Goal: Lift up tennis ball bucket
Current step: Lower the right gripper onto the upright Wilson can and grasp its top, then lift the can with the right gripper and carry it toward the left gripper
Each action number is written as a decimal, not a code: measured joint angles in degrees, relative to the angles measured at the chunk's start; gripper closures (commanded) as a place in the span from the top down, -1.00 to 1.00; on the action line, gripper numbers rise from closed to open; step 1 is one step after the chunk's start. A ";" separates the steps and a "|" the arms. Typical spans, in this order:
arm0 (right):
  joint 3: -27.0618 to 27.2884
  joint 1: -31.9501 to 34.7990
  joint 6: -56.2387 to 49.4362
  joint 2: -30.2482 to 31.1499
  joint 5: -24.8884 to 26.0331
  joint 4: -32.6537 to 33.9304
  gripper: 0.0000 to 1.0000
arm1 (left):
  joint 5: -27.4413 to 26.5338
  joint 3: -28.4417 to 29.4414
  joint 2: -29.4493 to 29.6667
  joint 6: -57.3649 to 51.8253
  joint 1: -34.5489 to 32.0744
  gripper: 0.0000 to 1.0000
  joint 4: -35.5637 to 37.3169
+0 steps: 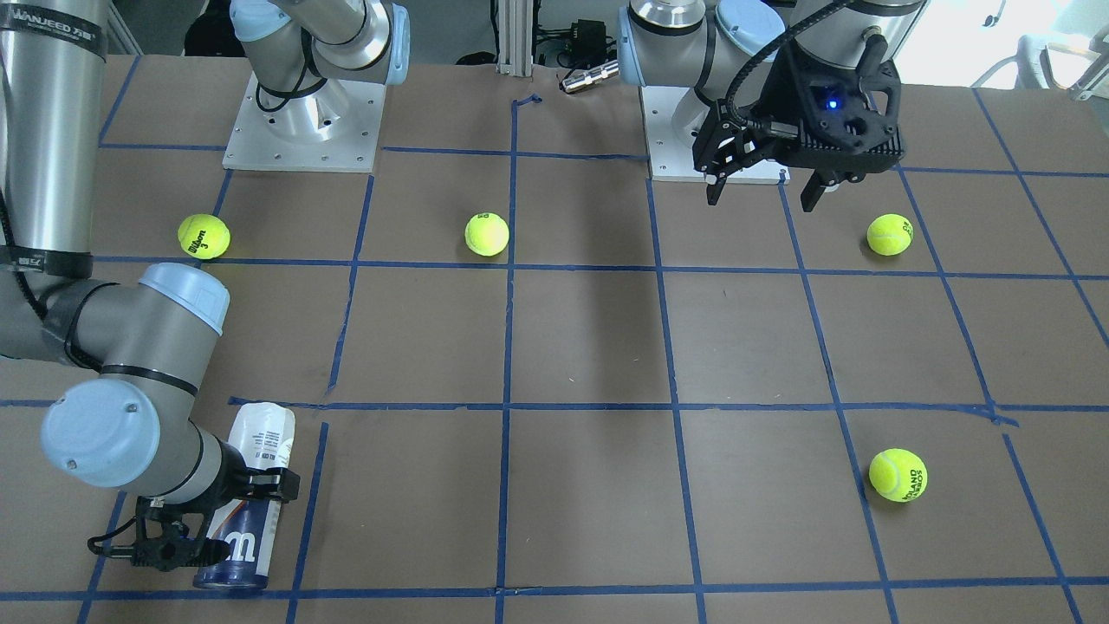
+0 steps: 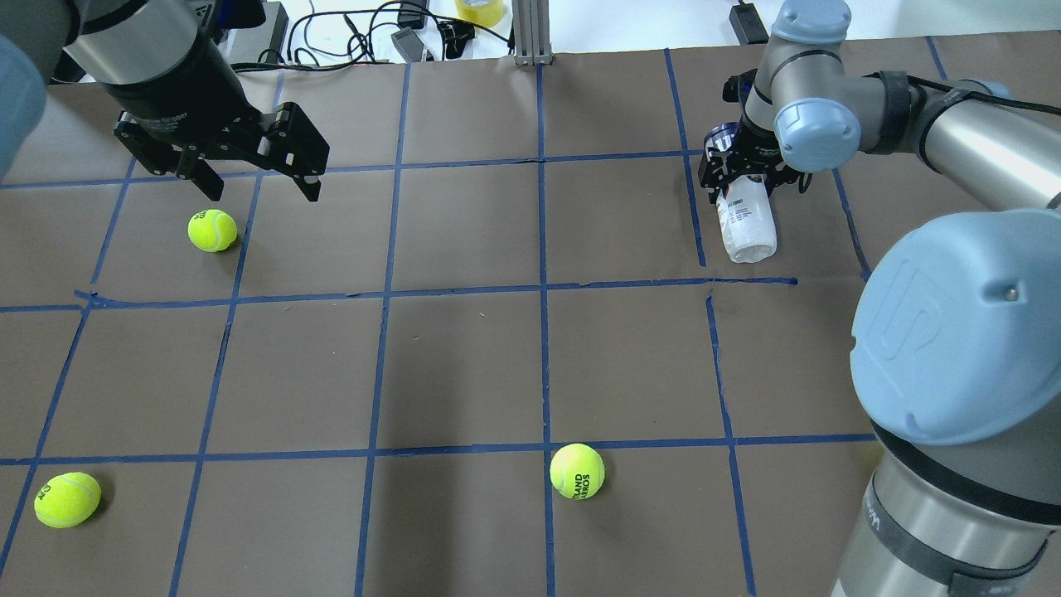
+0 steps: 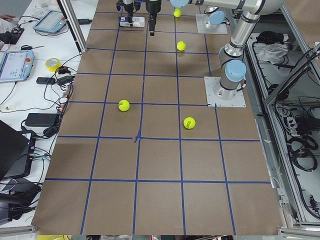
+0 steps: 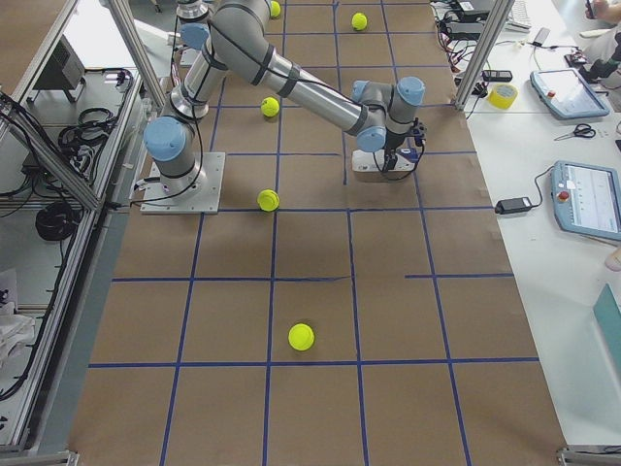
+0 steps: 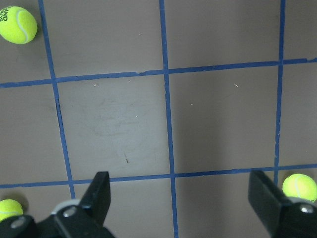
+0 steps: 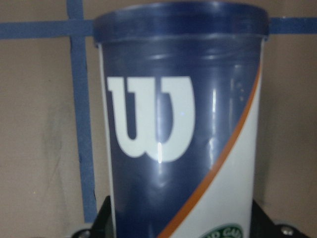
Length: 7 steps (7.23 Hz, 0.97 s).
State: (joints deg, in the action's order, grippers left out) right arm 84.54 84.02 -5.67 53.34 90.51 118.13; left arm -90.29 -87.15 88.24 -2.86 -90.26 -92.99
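The tennis ball bucket (image 1: 251, 494) is a white and navy tube with a white "W" logo, lying on its side at the table's far right. It also shows in the overhead view (image 2: 746, 228) and fills the right wrist view (image 6: 183, 134). My right gripper (image 1: 227, 518) straddles the tube's middle, its fingers pressed against both sides; the tube still looks level with the table. My left gripper (image 2: 257, 186) is open and empty and hangs above the table at the far left, close to a loose tennis ball (image 2: 212, 230). It also shows in the left wrist view (image 5: 181, 198).
Loose yellow-green tennis balls lie on the brown, blue-taped table: one near the middle front (image 2: 577, 471), one at the front left (image 2: 67, 499), and one near my right arm's base (image 1: 204, 236). Cables and devices lie along the far edge (image 2: 398, 33).
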 measured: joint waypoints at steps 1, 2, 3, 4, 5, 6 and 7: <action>-0.04 0.00 0.10 0.08 0.88 -0.15 0.67 | 0.02 -0.03 0.00 0.01 0.00 1.00 0.00; -0.29 0.04 0.21 0.18 1.27 -0.24 0.69 | 0.02 -0.03 0.00 -0.01 0.00 1.00 0.00; -0.70 0.15 0.28 0.45 1.29 -0.33 0.70 | 0.04 -0.11 0.08 0.04 -0.02 1.00 0.02; -1.07 0.64 0.26 0.99 1.20 -0.37 0.70 | 0.06 -0.23 0.15 0.17 -0.06 1.00 0.11; -1.57 1.77 0.28 1.45 1.27 -0.33 0.69 | 0.06 -0.33 0.17 0.27 -0.11 1.00 0.20; -2.15 3.09 0.35 1.66 1.41 -0.25 0.68 | 0.09 -0.35 0.27 0.42 -0.17 1.00 0.47; -2.53 4.00 0.34 1.76 1.50 -0.18 0.67 | 0.10 -0.41 0.39 0.49 -0.20 1.00 0.98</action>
State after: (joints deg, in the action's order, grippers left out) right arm 82.02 88.02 -5.33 55.10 92.01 117.95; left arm -90.18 -87.56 88.63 -2.37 -90.46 -92.01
